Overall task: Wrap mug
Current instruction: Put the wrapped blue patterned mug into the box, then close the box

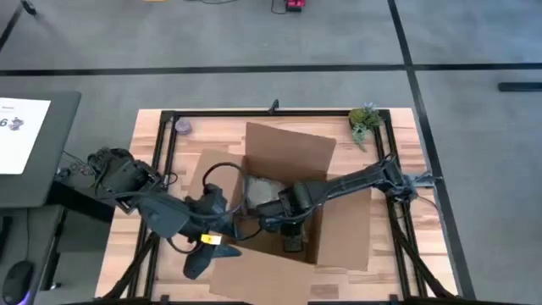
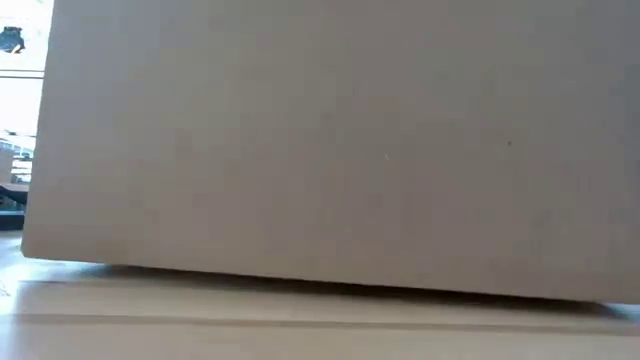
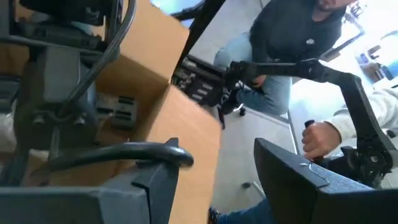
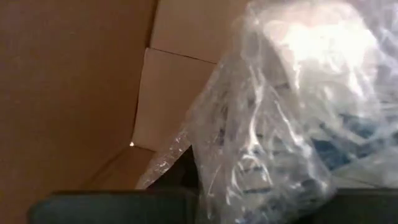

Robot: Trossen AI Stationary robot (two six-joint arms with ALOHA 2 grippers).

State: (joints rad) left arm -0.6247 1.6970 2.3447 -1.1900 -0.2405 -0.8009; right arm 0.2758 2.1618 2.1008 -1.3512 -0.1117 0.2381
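a "6" stands on the white sheet [image 1: 19, 131] left of the table.

Matt brown cardboard box [image 1: 288, 152]; glossy crinkled clear plastic wrap [image 4: 292, 118]; pale wooden table [image 1: 398, 254]

Smooth grey floor [image 1: 254, 42] with dark lines surrounds the wooden table [image 1: 398, 246]; possibly a window behind.

A small green plant [image 1: 365, 121] sits at the far right corner of a wooden table [image 1: 398, 246]. A small round purple object [image 1: 182, 127] lies near the far left corner. Beyond the table, a seated person [image 3: 283, 43] in a dark top shows.
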